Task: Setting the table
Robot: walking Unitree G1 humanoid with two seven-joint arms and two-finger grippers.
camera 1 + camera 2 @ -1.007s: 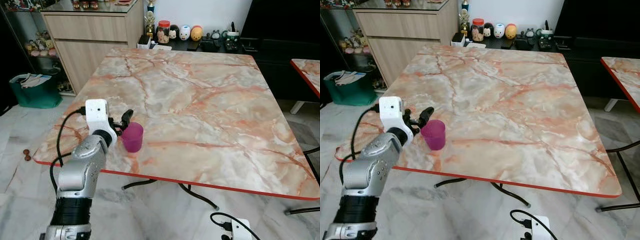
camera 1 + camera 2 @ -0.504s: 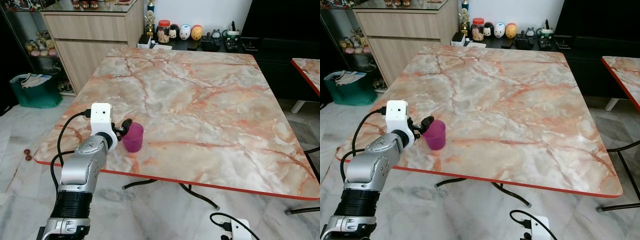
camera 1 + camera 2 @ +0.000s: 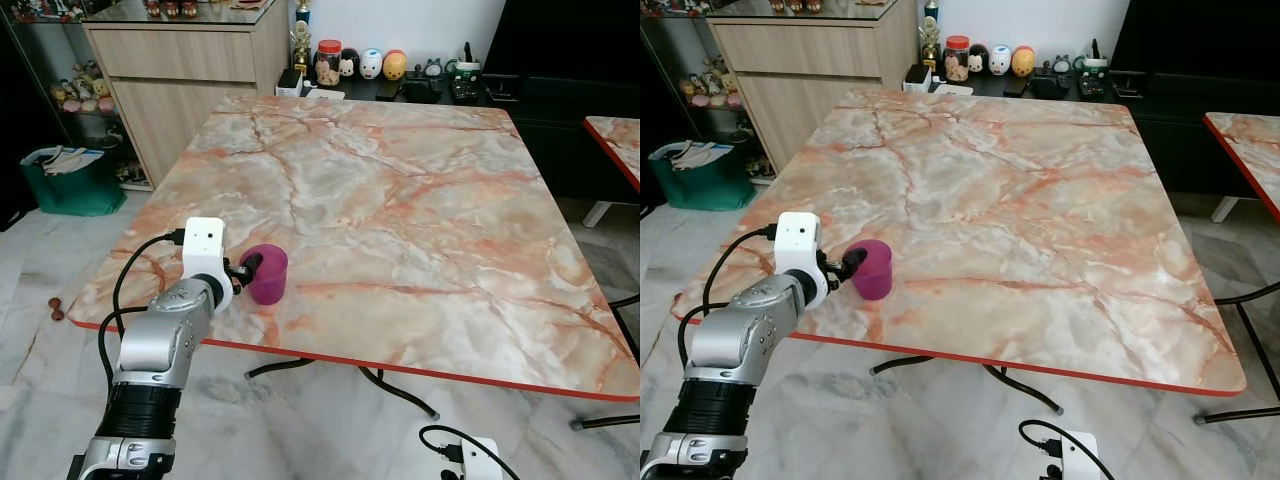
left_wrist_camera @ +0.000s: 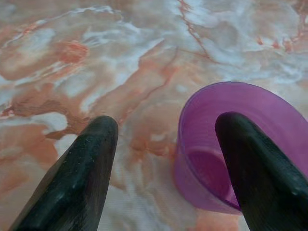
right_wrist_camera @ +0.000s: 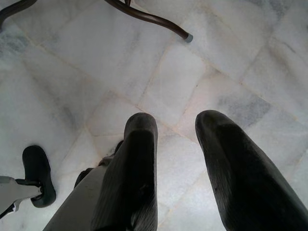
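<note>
Purple cup upright on marble table, left gripper spread, one finger inside the rim

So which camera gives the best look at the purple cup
The left wrist view: the purple cup is close up, its open mouth showing, one finger of the left tool over it. Both eye views show it small, near the table's front-left edge.

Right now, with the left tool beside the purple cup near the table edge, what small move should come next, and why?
Probably close the left tool on the purple cup's wall, one finger inside and one outside. In the left wrist view one finger sits in front of the cup's mouth while the other stands apart over bare marble table, so closing now would likely miss it or tip it.
</note>
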